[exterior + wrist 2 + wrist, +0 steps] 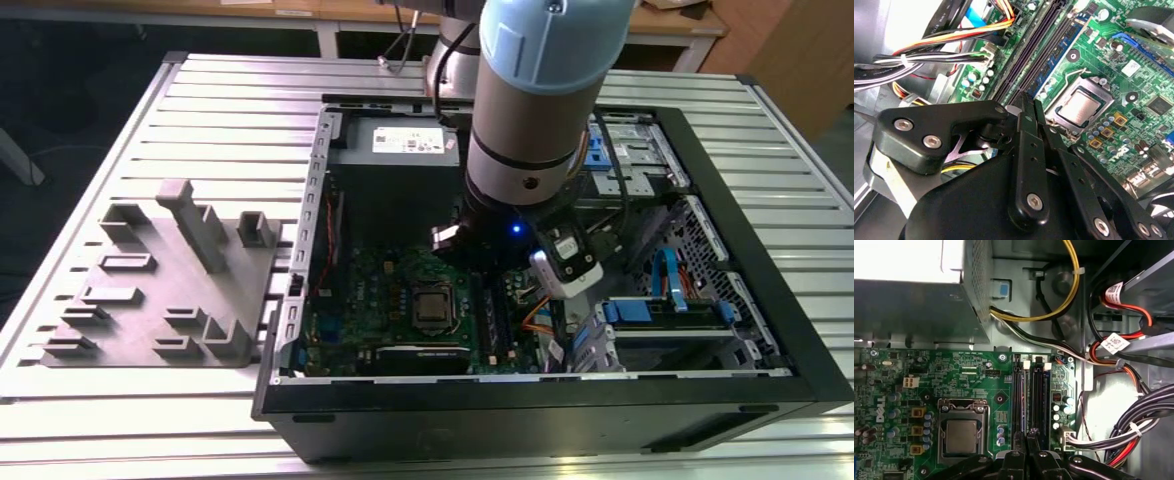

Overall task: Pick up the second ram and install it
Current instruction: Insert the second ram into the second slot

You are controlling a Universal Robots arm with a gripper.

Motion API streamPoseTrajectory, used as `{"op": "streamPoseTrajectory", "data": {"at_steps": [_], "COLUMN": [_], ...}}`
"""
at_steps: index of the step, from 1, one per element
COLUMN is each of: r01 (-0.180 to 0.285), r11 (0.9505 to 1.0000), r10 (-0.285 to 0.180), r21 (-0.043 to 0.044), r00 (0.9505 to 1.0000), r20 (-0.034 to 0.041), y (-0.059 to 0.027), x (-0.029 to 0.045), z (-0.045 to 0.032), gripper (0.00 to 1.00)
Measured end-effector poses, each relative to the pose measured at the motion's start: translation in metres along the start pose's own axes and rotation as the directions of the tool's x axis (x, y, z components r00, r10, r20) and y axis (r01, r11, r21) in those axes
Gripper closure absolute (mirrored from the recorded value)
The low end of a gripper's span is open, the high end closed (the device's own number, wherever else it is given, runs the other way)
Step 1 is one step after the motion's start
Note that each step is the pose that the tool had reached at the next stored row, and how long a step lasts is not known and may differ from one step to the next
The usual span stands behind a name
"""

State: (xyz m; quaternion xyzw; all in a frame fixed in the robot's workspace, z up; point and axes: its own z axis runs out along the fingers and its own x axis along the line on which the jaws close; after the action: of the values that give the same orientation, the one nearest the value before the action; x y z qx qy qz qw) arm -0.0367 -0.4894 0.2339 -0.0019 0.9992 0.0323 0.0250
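Sitting edgewise in a motherboard slot, one second ram (1038, 395) stands beside two black slots (1029, 55), near one processor socket (961, 435). One end effector (1026, 440) hangs just over its end, two fingers (1029, 135) pressed together, gripping nothing. One grey holder block (160, 290) rests on the desk (240, 90).

Our arm (534, 110) is silver-grey with a pale blue cap, a black ring and a blue light; our gripper (1028, 102) is black linkage bars with silver screws.
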Motion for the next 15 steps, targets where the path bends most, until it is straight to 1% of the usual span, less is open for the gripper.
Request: {"op": "streamPoseTrajectory", "data": {"at_steps": [2, 5, 9, 15], "r01": [0.0, 0.002, 0.016, 0.013], "r11": [1.0, 1.0, 0.9999, 0.9999], "r10": [0.0, -0.002, -0.016, -0.013], "r21": [0.0015, 0.0055, 0.0049, 0.0026], "r00": [1.0, 1.0, 0.9999, 0.9999], "r20": [0.0, -0.0002, -0.001, -0.0008], "y": [-0.0001, -0.0002, -0.0002, -0.0002], "x": [0.0001, 0.0001, 0.0002, 0.0003], "z": [0.0017, 0.0023, 0.0029, 0.0046], "gripper": [0.9, 0.9, 0.9, 0.9]}}
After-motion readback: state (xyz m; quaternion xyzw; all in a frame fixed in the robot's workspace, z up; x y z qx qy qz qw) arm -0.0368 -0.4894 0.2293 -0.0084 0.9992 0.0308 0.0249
